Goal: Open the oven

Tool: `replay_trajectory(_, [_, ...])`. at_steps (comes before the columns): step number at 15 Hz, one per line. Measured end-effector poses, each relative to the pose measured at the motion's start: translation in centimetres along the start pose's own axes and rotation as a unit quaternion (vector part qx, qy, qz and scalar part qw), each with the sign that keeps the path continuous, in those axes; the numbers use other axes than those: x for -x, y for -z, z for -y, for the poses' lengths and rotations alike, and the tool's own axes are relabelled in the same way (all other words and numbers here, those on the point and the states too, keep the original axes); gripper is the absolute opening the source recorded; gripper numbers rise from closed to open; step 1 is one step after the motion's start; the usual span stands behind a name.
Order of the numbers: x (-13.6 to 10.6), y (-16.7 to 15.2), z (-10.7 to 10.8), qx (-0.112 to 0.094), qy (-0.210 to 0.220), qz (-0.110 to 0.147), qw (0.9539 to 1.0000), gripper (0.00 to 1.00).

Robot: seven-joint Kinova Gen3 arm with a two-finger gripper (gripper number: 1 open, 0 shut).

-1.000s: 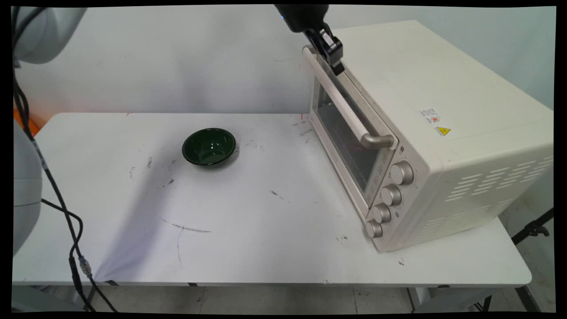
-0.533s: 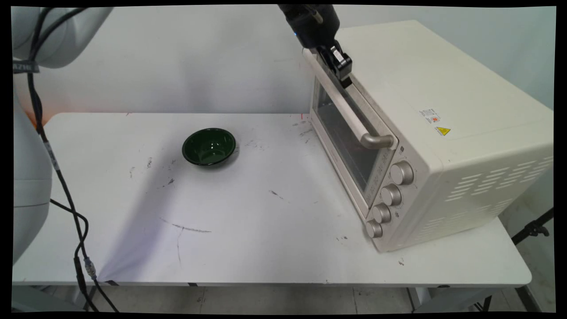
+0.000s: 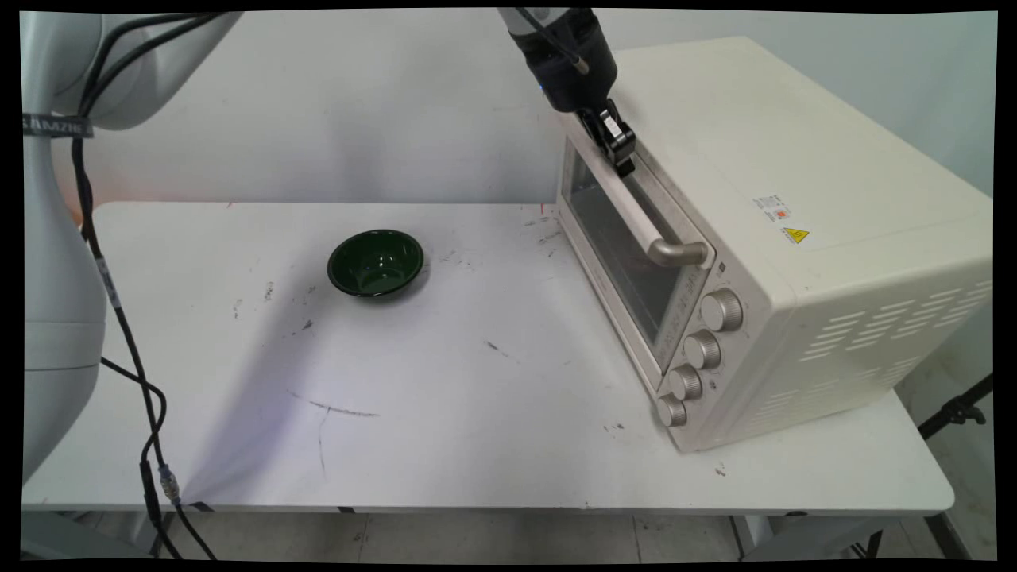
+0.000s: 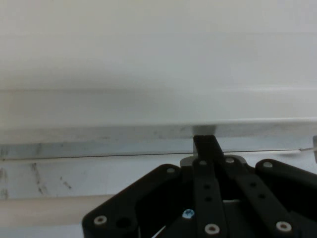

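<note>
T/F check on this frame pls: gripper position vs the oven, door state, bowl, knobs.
1. The gripper is at the oven's door handle, near its far end. True.
2. The toaster oven has its door hanging fully open. False: the door is up against the oven front.
3. The green bowl sits on the table, left of the oven, apart from it. True.
4. The bowl holds food. False: it looks empty.
5. Four knobs run down the oven's front. True.

Even soft light, faint shadows on table (image 3: 445, 445) (hand view blurred)
</note>
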Motion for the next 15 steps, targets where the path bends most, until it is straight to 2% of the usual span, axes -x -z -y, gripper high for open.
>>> replay_trajectory(9, [1.0,-1.8,-0.4,-0.01,-0.025,0.011,0.9996,0.0])
replay_trajectory(15, [2.6,-1.6,-1.1,-0.015,-0.045,0.025,0.9986,0.0])
